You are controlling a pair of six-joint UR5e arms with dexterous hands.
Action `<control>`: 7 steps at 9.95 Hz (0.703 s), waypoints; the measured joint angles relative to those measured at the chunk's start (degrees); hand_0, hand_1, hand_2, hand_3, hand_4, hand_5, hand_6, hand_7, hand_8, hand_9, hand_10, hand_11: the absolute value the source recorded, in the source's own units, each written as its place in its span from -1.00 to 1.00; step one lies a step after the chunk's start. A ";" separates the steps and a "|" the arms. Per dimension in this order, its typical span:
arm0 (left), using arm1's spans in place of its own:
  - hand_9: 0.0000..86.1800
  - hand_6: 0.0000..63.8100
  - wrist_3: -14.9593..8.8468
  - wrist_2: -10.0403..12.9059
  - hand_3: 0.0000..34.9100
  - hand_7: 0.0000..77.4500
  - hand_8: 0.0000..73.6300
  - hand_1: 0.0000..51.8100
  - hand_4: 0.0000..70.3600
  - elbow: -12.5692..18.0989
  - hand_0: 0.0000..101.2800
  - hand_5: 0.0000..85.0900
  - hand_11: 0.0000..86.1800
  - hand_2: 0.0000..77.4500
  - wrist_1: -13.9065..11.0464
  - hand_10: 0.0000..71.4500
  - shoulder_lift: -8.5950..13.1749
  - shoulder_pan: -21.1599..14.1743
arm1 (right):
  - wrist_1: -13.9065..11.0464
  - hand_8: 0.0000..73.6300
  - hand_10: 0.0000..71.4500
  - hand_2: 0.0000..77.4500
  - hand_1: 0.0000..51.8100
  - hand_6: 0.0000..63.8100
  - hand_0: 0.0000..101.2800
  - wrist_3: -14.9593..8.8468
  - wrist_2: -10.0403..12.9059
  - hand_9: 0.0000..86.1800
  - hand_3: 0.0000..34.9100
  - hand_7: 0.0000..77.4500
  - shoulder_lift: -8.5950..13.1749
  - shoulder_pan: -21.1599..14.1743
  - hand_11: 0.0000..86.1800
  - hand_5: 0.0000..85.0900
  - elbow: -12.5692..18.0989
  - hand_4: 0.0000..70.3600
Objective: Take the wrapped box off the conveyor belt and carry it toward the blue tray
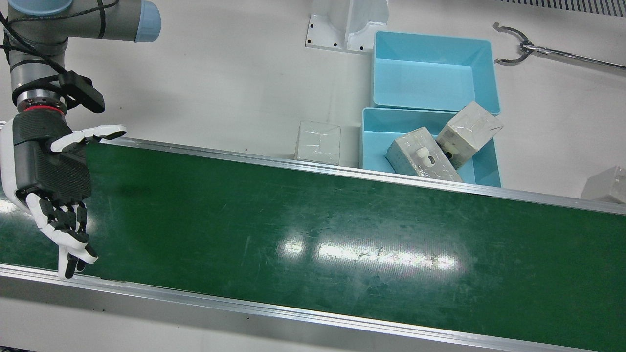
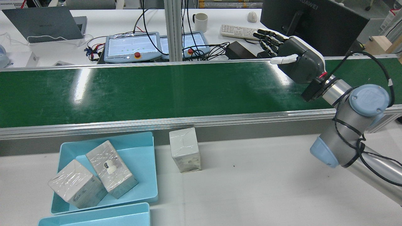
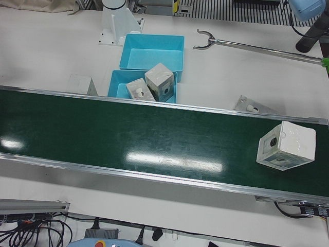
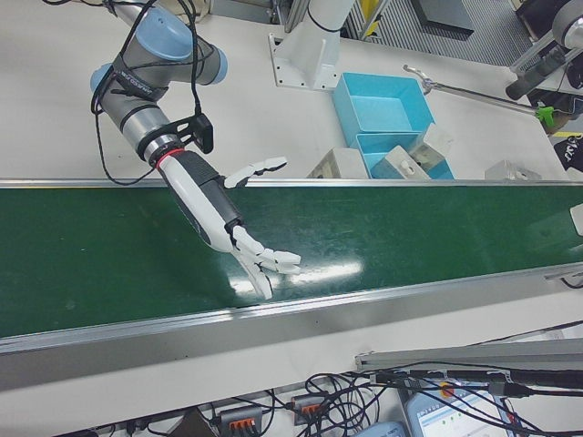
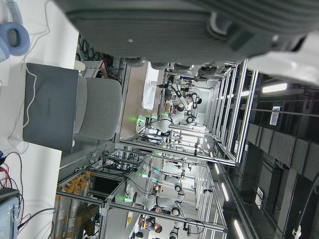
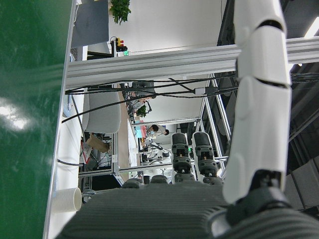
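Note:
A wrapped box (image 3: 286,145) lies on the green conveyor belt (image 1: 313,220) near its right end in the left-front view, with nothing touching it. My right hand (image 1: 51,171) hovers over the opposite end of the belt, open, fingers spread, holding nothing; it also shows in the rear view (image 2: 300,61) and the right-front view (image 4: 214,214). Two blue trays stand beside the belt: the near tray (image 1: 364,142) holds two wrapped boxes (image 1: 423,156) (image 1: 469,132), the far tray (image 1: 435,73) holds none. My left hand (image 5: 189,25) shows only as a palm in its own view, nothing in it.
One wrapped box (image 1: 318,142) stands on the white table beside the near tray, close to the belt rail. Another box (image 1: 606,185) lies by the rail further along. A long metal grabber tool (image 1: 513,46) rests past the trays. Desks with a laptop (image 2: 44,23) lie beyond the belt.

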 joint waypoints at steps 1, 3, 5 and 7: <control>-1.00 -1.00 0.00 0.00 -1.00 -0.99 -0.99 -1.00 -1.00 0.00 -1.00 -0.99 -1.00 -0.99 0.00 -0.98 0.00 0.00 | 0.19 -1.00 -1.00 -0.69 -0.43 -0.93 -0.07 0.03 0.01 -0.94 -0.89 -0.65 -0.05 -0.02 -0.97 -0.55 -0.03 -0.80; -1.00 -1.00 0.00 0.00 -1.00 -0.99 -0.99 -1.00 -1.00 0.00 -1.00 -0.99 -1.00 -0.97 0.00 -1.00 0.00 0.00 | 0.29 -1.00 -1.00 -0.66 -0.43 -0.93 -0.07 0.05 -0.01 -0.94 -0.95 -0.58 -0.08 -0.03 -0.97 -0.55 -0.06 -0.77; -1.00 -1.00 0.00 0.00 -1.00 -0.99 -0.99 -1.00 -1.00 0.00 -1.00 -0.97 -1.00 -0.99 0.00 -0.98 0.00 0.00 | 0.27 -1.00 -1.00 -0.66 -0.43 -0.93 -0.07 0.05 -0.01 -0.94 -0.86 -0.58 -0.02 -0.13 -0.97 -0.54 -0.06 -0.74; -1.00 -1.00 0.00 0.00 -1.00 -0.99 -0.99 -1.00 -1.00 0.00 -1.00 -0.97 -1.00 -0.99 0.00 -0.98 0.00 0.00 | 0.26 -1.00 -1.00 -0.63 -0.43 -0.90 -0.05 -0.01 0.01 -0.92 -0.86 -0.55 0.08 -0.18 -0.97 -0.53 -0.10 -0.71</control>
